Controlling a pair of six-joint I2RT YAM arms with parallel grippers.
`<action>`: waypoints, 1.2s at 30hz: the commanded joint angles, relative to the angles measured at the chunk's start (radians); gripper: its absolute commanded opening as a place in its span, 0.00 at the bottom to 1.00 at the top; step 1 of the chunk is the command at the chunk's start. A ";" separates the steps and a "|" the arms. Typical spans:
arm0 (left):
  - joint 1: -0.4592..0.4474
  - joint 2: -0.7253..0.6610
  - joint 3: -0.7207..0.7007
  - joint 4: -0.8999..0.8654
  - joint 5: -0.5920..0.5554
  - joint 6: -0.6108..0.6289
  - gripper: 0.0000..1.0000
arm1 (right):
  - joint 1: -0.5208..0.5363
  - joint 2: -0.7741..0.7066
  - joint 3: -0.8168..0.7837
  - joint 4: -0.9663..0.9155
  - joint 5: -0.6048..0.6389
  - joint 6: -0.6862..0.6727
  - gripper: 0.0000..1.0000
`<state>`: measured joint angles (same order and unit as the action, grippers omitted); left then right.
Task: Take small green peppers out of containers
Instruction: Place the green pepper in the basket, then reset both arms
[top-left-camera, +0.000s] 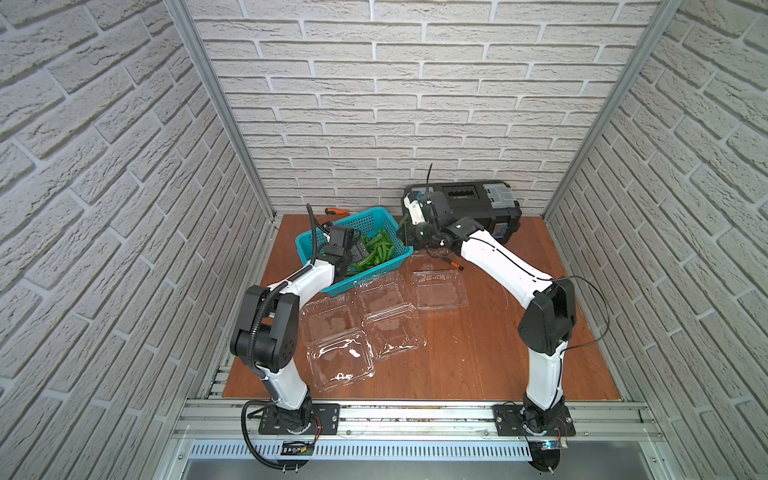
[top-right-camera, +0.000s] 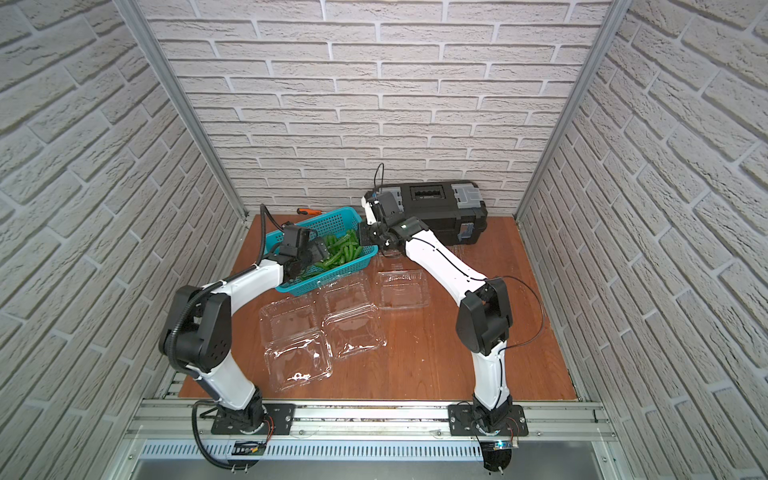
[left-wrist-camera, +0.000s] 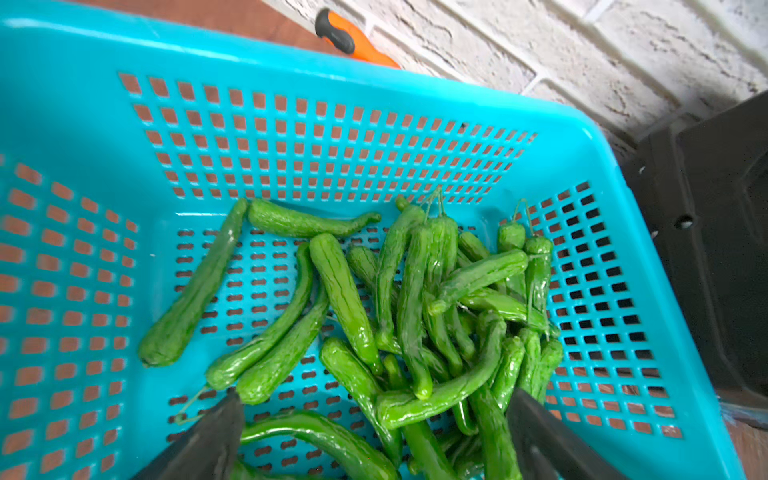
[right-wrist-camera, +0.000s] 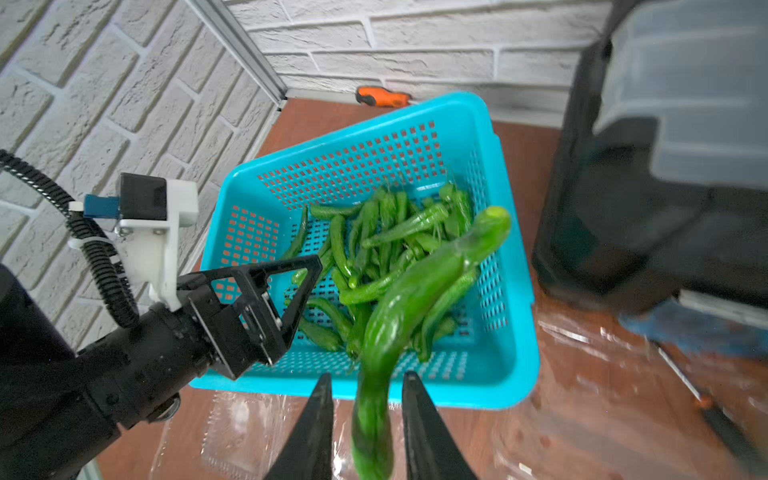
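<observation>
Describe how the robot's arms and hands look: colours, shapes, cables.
Left arm and right arm: white links, black joints. Left hand and right hand: black tapered fingers. A ribbed black hose follows the left, a thin black cable the right.

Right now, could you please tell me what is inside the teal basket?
Small green peppers lie piled toward one side of the teal basket, with the open left gripper over them. The pile hides the floor beneath and any peppers lower down.

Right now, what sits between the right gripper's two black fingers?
One slender glossy green pepper, blurred, with a gap showing on either side; the right wrist view shows it.
</observation>
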<state>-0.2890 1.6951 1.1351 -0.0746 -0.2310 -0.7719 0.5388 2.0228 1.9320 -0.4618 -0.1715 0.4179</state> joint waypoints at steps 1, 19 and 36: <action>0.007 -0.065 -0.024 0.046 -0.077 0.052 0.98 | -0.012 0.021 -0.025 0.065 -0.035 0.045 0.34; 0.176 -0.494 -0.470 0.209 -0.709 0.398 0.98 | -0.364 -0.605 -0.927 0.198 0.809 0.030 0.39; 0.277 -0.274 -0.695 0.741 -0.325 0.647 0.98 | -0.428 -0.605 -1.408 0.972 0.634 -0.380 0.38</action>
<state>-0.0223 1.4017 0.4469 0.4229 -0.6861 -0.1993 0.1242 1.4979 0.5739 0.2142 0.5564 0.1253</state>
